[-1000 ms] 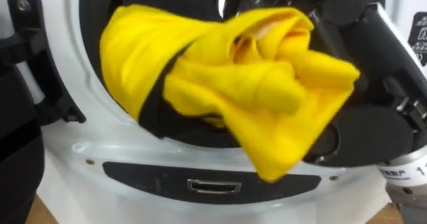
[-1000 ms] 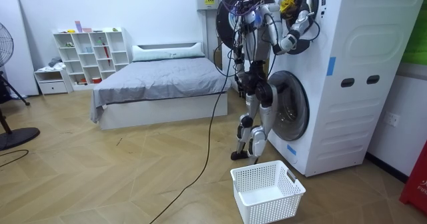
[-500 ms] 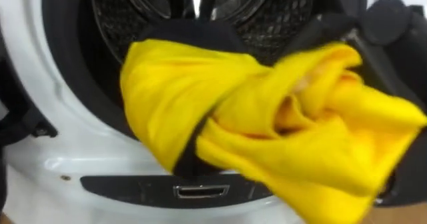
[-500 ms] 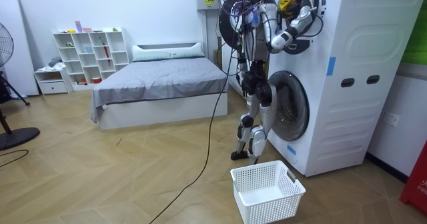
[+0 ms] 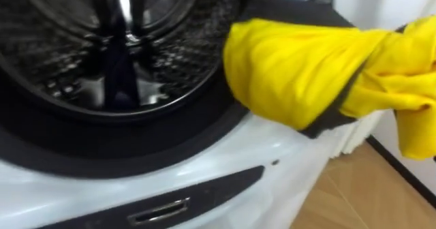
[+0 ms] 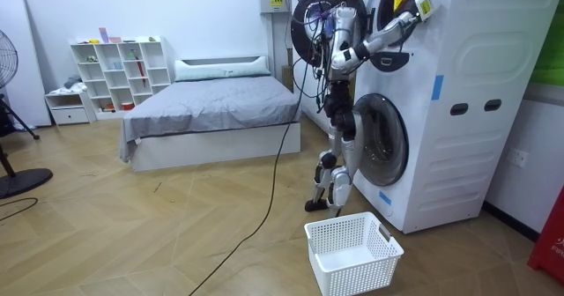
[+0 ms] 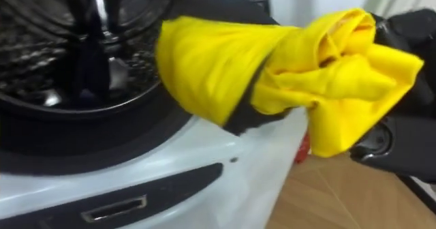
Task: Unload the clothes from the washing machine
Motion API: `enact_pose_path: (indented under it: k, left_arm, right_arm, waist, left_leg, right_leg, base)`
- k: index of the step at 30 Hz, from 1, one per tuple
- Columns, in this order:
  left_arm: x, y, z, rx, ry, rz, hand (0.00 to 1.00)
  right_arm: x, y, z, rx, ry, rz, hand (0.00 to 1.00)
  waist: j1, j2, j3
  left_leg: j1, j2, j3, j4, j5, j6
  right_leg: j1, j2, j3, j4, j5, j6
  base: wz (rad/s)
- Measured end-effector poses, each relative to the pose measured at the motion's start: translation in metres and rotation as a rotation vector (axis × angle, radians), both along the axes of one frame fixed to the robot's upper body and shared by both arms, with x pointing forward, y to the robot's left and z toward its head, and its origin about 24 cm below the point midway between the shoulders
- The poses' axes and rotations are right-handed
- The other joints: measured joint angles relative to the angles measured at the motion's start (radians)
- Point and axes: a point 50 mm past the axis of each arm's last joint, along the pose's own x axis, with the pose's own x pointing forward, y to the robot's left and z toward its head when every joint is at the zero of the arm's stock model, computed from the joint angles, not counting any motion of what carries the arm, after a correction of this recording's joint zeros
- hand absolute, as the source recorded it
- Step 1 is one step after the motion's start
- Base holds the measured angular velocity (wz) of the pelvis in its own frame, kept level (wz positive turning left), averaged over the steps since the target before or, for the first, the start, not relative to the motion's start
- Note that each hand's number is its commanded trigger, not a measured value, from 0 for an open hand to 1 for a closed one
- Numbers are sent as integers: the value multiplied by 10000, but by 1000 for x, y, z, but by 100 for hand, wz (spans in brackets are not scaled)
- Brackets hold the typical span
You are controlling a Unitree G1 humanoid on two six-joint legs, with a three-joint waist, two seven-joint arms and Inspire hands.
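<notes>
Right eye view: your right hand (image 7: 409, 35) clutches bunched yellow cloth (image 7: 225, 65), held aloft outside washing machine (image 7: 170, 154), right of drum (image 7: 54, 45).

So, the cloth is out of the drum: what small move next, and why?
Probably lower the right hand toward the basket: the cloth is held clear of the drum, high up, and the basket stands on the floor below.

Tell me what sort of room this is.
Likely a bedroom with a laundry corner: a bed and a white cube shelf by the far wall, and a tall white washing machine with a laundry basket before it.
</notes>
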Motion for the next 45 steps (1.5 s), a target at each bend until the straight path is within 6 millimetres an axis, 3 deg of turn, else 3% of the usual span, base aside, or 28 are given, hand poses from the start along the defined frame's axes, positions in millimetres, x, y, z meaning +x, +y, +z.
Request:
enact_pose_path:
  k: [10,17,19,23,28,30,34,38,45]
  left_arm:
    - [-17,4,-1,75,830,63,0]
    - [-29,5,-2,151,1783,146,0]
    - [-30,1,-4,44,2144,-91,0]
    - [-16,-11,-8,-432,2122,-826,0]
    - [11,-27,-12,-1034,1758,-1650,0]
    - [17,-28,-12,-1141,1543,-1543,0]
    - [26,-34,-13,-1428,1203,-1578,0]
    - [31,-43,-14,-1921,952,-1579,0]
    - [41,-53,-14,-2136,571,-2563,0]
  right_arm:
    - [3,-16,-8,345,481,-759,100]
    - [6,-26,-25,699,1416,-1219,100]
    - [9,-34,-40,906,2135,-1722,100]
    - [12,-47,-70,918,3630,-2979,100]
    - [15,-56,-104,1195,5168,-3966,100]
    - [18,-61,-136,1218,6594,-4591,100]
    - [12,-66,-176,1247,8437,-5582,100]
    - [10,-65,-207,1306,9858,-6269,100]
    - [-7,-49,-253,1385,11789,-7110,100]
  waist:
    - [-346,31,31]
    - [-1024,107,77]
    - [-1091,120,88]
    - [-1295,136,117]
    - [-1453,357,264]
    - [-1434,419,262]
    - [-1360,726,309]
    - [-1322,1198,253]
    - [-1279,1693,101]
  left_leg:
    - [22,114,1086,43,-168,-99]
    - [-191,276,1957,90,-249,-137]
    - [-356,338,2378,185,-307,-161]
    - [-806,465,2704,606,-468,-135]
    - [-1459,539,3086,1041,-558,-92]
    - [-1773,592,3233,1156,-594,-83]
    - [-2142,599,3237,1322,-590,-75]
    - [-2454,561,3194,1366,-562,-77]
    - [-2714,427,2869,1056,-254,-70]
  right_leg:
    - [-564,340,961,339,18,-28]
    - [-1112,546,1722,503,180,7]
    - [-1407,695,2110,626,279,32]
    - [-1877,845,2386,809,380,71]
    - [-2605,877,2517,1118,479,129]
    - [-2901,939,2690,1163,542,155]
    - [-3282,960,2738,1331,562,162]
    - [-3618,967,2725,1438,566,161]
    - [-3838,754,2273,1355,583,74]
  base:
    - [-34]
    - [-35]
    - [-57]
    - [-28]
    - [-27]
    - [-20]
    - [-8]
    - [0]
    - [20]
